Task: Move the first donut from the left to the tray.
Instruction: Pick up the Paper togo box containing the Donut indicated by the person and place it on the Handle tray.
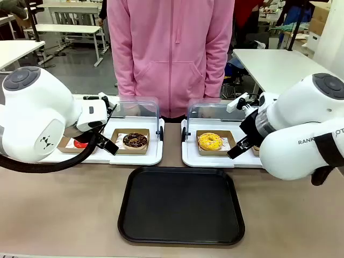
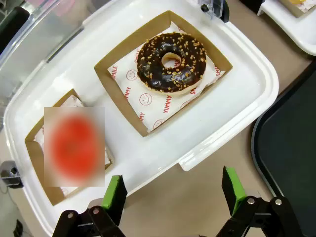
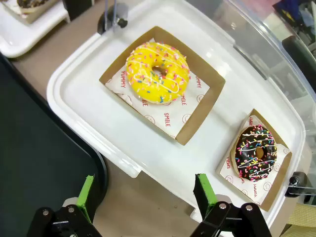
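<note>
The red donut (image 1: 80,143) sits in its brown box (image 1: 68,144) at the left end of a white tray (image 1: 141,159), next to a chocolate donut (image 1: 135,141). The left gripper (image 2: 173,190) hangs over that tray's near edge, jaws wide apart, holding nothing. The right gripper (image 3: 145,193) is wide apart too, by the yellow donut (image 3: 158,73). The black tray (image 1: 181,207) lies in the middle, closer to the robot.

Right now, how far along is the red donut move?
Done: nothing yet. The red donut sits in its cardboard holder on the white tray, not on the black tray.
In hand: the left gripper hangs open near the donut, gripping nothing. The right gripper is open too.
Left: grasp, carry, set down on the black tray.
</note>
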Motion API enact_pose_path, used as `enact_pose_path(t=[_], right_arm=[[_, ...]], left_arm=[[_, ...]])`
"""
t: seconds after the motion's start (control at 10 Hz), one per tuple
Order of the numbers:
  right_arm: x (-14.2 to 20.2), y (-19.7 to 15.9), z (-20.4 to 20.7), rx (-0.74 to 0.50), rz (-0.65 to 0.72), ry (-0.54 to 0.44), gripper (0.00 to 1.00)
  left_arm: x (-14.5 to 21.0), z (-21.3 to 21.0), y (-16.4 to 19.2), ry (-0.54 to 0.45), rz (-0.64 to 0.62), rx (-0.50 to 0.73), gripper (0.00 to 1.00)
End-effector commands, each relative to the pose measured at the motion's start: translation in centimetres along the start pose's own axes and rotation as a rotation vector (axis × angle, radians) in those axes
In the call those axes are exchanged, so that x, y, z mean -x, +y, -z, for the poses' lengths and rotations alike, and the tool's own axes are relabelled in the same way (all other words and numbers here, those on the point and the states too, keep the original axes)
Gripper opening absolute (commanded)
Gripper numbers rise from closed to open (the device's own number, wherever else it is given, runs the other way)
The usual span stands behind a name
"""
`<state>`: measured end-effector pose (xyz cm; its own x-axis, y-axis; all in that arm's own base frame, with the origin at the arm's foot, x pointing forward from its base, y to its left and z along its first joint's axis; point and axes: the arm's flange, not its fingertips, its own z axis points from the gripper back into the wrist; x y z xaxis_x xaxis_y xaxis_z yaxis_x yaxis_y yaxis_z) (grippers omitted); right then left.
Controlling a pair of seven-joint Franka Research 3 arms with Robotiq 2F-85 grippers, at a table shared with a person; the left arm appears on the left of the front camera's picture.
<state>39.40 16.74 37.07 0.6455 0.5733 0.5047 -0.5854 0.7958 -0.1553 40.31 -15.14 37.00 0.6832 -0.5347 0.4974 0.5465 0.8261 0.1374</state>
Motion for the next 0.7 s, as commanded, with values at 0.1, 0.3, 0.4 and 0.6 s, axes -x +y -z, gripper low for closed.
enact_pose_path(t=[0.1, 0.3, 0.4, 0.6], right_arm=[[0.00, 0.00, 0.00, 0.000, 0.000, 0.000, 1.00], [0.00, 0.00, 0.00, 0.000, 0.000, 0.000, 1.00], [0.00, 0.00, 0.00, 0.000, 0.000, 0.000, 1.00], [0.00, 0.00, 0.00, 0.000, 0.000, 0.000, 1.00]], left_arm=[[-0.01, -0.01, 0.00, 0.000, 0.000, 0.000, 1.00], [-0.01, -0.01, 0.00, 0.000, 0.000, 0.000, 1.00], [-0.01, -0.01, 0.00, 0.000, 0.000, 0.000, 1.00], [-0.01, -0.01, 0.00, 0.000, 0.000, 0.000, 1.00]])
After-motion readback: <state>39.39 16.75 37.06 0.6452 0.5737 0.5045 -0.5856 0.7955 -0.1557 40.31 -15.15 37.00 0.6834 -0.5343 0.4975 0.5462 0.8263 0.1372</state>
